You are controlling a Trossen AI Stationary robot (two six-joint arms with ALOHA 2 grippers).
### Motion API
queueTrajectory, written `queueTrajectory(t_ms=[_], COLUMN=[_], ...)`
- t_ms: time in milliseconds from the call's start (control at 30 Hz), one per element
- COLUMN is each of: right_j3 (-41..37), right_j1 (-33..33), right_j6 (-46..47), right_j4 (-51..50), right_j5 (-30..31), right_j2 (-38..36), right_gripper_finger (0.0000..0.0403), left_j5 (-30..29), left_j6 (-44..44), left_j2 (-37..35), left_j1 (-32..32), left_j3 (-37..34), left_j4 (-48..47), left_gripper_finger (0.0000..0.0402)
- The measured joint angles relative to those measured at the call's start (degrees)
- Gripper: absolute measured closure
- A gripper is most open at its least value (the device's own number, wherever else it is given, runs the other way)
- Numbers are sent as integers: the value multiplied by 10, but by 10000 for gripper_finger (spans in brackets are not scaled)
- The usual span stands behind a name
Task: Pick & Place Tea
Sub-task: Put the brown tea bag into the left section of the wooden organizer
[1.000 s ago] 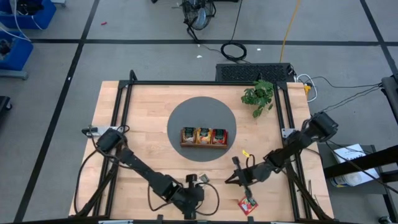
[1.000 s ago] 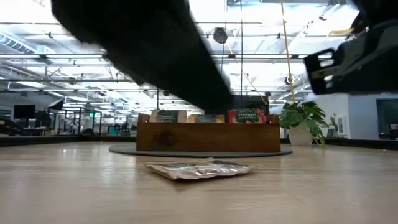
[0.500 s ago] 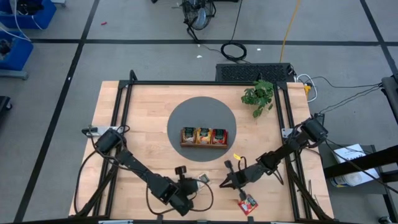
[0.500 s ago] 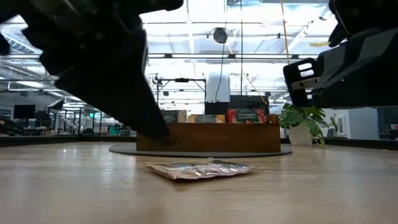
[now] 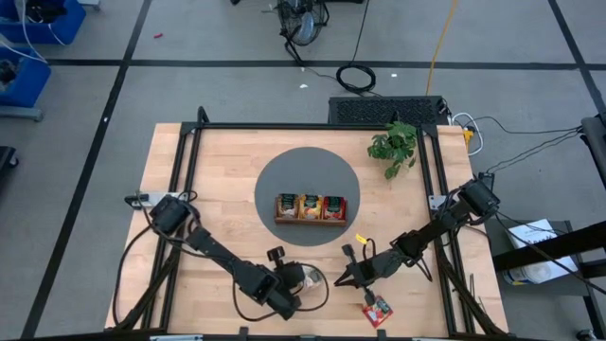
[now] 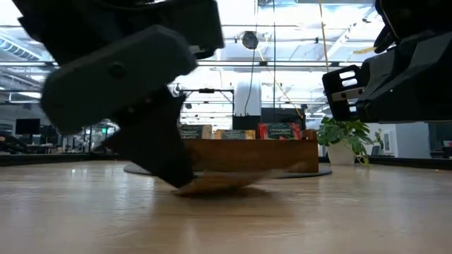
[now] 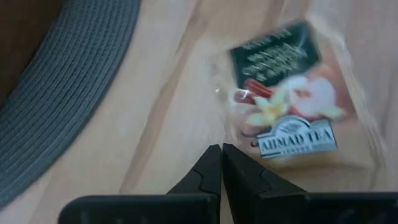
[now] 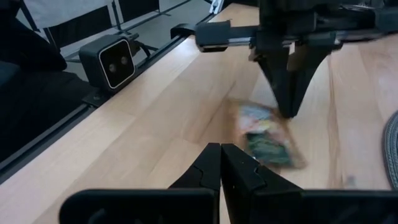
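We are at the pick: left hand (image 7: 221, 149), fingers together, touches the tea packet (image 7: 287, 102) near the tray (image 5: 311, 208), apparently ungripped; next we must part and pinch it.

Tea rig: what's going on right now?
The left gripper, jaws shut, is down at a loose tea packet on the bare wood at the table's near edge, short of the grey mat. The right gripper, jaws shut and empty, hovers beside it. The wooden tray on the mat already holds packets; a red packet lies loose nearby.
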Motion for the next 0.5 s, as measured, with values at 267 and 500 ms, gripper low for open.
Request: queueTrajectory(t_ms=[267,500], right_j3=[0,0], right_j1=[0,0], right_j6=[9,9], right_j4=[-6,-7], right_j5=[0,0], right_j2=[0,0], right_gripper_finger=[403,403], left_j5=[37,51], left_j6=[37,50], left_j2=[8,10], left_j1=[2,2], left_j3=[0,0], left_j4=[63,101], left_gripper_finger=[378,378])
